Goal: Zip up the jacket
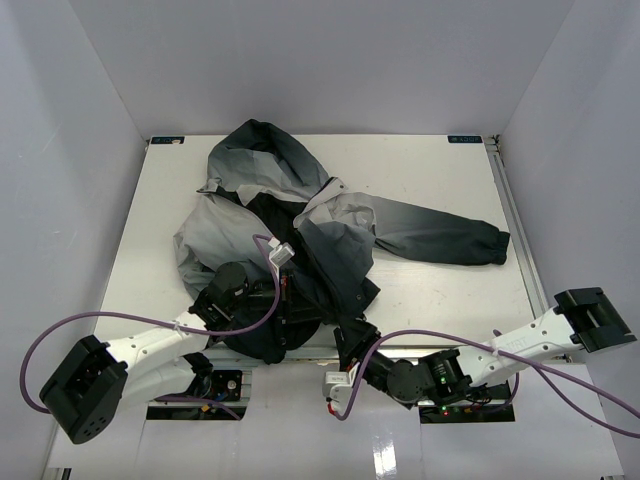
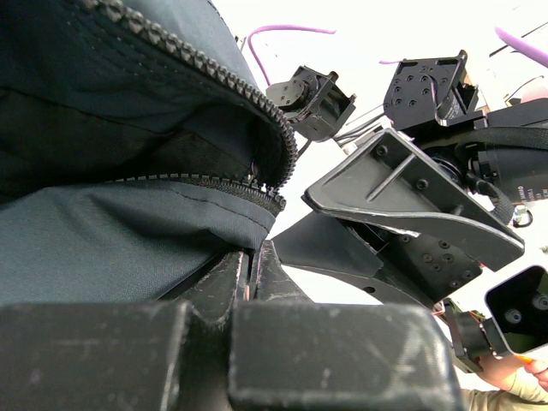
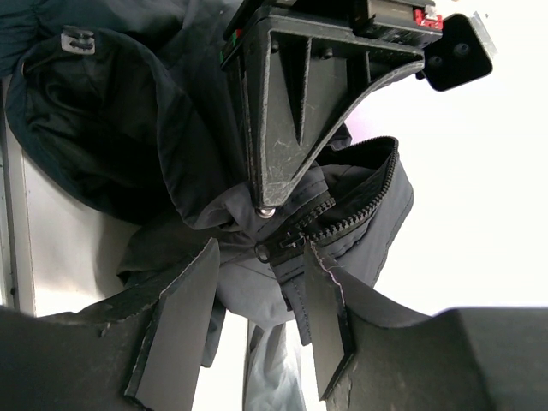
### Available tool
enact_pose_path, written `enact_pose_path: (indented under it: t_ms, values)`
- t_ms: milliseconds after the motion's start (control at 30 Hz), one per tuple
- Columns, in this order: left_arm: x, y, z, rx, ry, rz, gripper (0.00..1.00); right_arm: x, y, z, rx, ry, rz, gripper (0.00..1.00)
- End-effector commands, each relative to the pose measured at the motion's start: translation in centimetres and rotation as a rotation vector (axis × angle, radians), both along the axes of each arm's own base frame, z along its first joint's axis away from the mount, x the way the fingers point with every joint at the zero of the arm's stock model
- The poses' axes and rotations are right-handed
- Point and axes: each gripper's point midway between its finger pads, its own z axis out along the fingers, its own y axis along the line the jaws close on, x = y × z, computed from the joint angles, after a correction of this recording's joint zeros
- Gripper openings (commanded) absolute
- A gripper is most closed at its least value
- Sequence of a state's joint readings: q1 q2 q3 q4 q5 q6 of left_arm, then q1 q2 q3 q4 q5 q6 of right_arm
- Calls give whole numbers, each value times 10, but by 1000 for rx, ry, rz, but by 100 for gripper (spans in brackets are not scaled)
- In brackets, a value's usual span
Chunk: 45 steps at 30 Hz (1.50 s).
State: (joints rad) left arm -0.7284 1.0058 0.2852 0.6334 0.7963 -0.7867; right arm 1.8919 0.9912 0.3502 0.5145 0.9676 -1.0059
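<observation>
- While the jacket (image 1: pixel 300 215) lies spread on the counter (image 1: pixel 440 170), with its hood (image 1: pixel 265 150) toward the far wall and one sleeve (image 1: pixel 440 235) stretched to the right, its dark hem (image 1: pixel 275 340) reaches the near edge between the two arms. We judge it sits there so that both tools can get at the bottom of the zipper (image 3: pixel 360 205).
- We see the left tool (image 2: pixel 251 265) closed tight, and in the right wrist view its tip sits in the fabric just above the zipper's bottom end. It appears to pinch the cloth there, which we read as an anchor to keep the hem from riding up when the zipper is pulled.
- We see the right tool (image 3: pixel 257 257) about half spread, one finger on either side of the zipper's bottom end. We cannot make out either finger gripping anything, so it looks lined up for a grasp.
- In the left wrist view the two rows of teeth (image 2: pixel 197 64) run apart and meet only near the hem, so we take the front to be unzipped along most of its length.
- A small metal piece at that meeting point may be the slider, but it is too small for us to be sure.
- We think the next move needs the right fingers to close squarely on the slider or its tab. If they catch loose cloth instead, the teeth will not mesh.
</observation>
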Motion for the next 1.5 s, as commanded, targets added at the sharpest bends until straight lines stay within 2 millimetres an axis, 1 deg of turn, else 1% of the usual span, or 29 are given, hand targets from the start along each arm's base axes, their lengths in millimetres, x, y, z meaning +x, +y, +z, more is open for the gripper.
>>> enact_pose_path:
  t_ms: [0,300,633,767,900,1033,1233,1467]
  values:
    - [-5,1,10,-34,-32,-20,0,3,-2,8,57,6,-26,49]
    - [-7,1,13,-42,-29,-30,0,7,0,11,71,-8,-40,47]
    - [-9,3,14,-44,-39,-32,0,14,2,9,63,-8,-56,47]
    - [-9,3,14,-43,-40,-38,0,19,2,5,51,-10,-71,46]
    - [-9,3,15,-44,-41,-34,0,23,1,10,83,-6,-81,45]
    - [-9,3,13,-42,-38,-36,0,25,0,14,106,-5,-83,40]
    - [-10,3,12,-42,-39,-37,0,25,-2,18,128,1,-82,25]
    - [-9,3,11,-41,-35,-34,0,25,-4,17,138,11,-75,20]
